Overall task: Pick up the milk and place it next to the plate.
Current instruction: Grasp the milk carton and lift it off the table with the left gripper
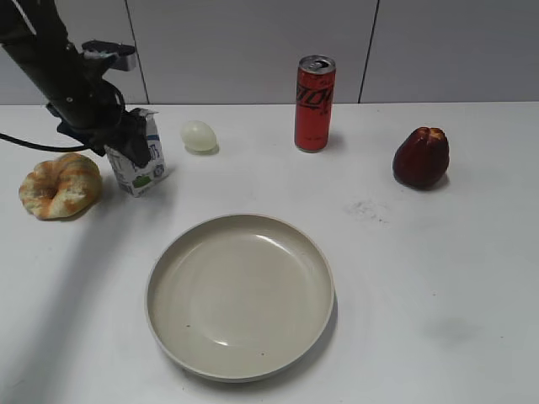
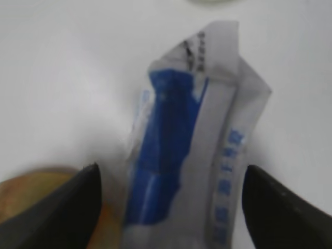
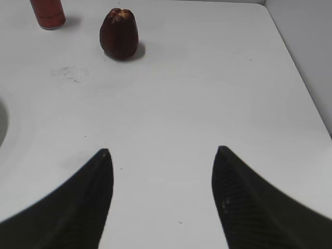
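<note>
At far left we see a bread ring [image 1: 59,185] on the bench [image 1: 421,269]. Just beside it stands the milk [image 1: 139,160], tilted, with our left end effector [image 2: 171,197] spread around it, fingers apart from the carton's sides in the wrist view. Behind sit a pale egg [image 1: 200,135] and a red can [image 1: 314,103]. The plate [image 1: 240,295] lies front and centre, well apart from the milk. A dark red fruit [image 1: 421,157] sits at right. Our right end effector [image 3: 162,155] hangs spread above bare bench.
</note>
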Robot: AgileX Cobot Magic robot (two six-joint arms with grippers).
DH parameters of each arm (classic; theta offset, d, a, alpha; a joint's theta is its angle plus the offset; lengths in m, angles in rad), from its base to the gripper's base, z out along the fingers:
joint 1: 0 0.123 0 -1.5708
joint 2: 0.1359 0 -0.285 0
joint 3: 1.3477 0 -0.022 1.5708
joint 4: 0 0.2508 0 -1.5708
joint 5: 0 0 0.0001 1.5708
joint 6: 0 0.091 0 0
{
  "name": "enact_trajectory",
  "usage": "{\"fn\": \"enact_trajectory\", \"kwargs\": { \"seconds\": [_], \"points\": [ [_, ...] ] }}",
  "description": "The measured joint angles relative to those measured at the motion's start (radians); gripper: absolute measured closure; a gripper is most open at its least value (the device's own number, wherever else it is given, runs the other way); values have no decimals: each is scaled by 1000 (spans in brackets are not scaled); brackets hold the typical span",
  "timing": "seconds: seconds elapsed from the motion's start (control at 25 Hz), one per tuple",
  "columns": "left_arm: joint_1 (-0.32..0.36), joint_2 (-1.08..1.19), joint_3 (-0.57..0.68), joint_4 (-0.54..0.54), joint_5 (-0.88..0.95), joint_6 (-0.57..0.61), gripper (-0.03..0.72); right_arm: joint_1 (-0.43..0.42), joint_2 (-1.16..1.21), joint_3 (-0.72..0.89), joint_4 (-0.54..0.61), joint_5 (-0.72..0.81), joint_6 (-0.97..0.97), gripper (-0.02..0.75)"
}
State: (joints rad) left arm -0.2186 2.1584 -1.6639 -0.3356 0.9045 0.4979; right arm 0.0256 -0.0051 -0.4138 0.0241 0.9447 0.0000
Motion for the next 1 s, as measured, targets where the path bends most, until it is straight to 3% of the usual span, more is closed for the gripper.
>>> {"fn": "enact_trajectory", "kwargs": {
  "seconds": [0.32,0.76,1.0],
  "points": [
    [-13,17,-2,1,-27,10,387,0,0,0,0,0,0,279],
    [-27,-48,0,16,13,12,386,0,0,0,0,0,0,279],
    [-98,-181,-40,-36,74,12,386,0,0,0,0,0,0,279]
  ]
}}
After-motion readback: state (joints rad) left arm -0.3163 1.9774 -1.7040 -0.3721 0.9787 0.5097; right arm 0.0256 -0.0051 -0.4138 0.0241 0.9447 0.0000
